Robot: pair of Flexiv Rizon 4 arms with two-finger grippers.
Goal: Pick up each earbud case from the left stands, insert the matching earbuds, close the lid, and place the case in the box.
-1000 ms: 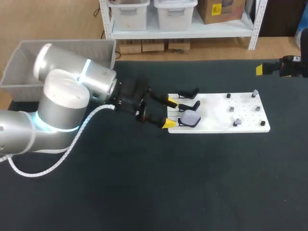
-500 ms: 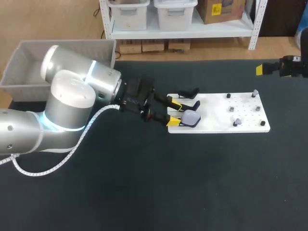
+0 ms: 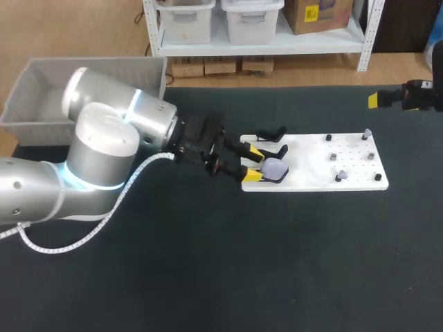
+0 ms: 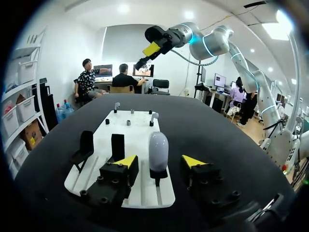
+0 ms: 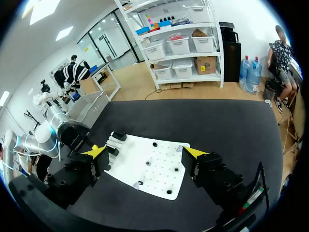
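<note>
Closest to us is our left gripper. Its two yellow-tipped fingers are spread apart, and they grip nothing. One earbud case stands between them. It is pale purple and shaped like an egg, and its lid looks closed. It sits upright on a black stand. We see a small gap on each side of the case, so neither finger touches it.

We count three black stands in a row. The other two are empty: the middle stand is just beside the case, and the end stand is past that one.

All three stands sit at one end of one white board. At the other end of the board we count six small pegs. Some have pale tops. They are too small for us to tell if earbuds sit on them.

Past the peg end, our right gripper hangs high in the air. Its fingers are wide apart too, with nothing in them.

The board lies flat on one big table with a black top. One grey box sits at the far left corner, well apart from the board, behind our left arm.
</note>
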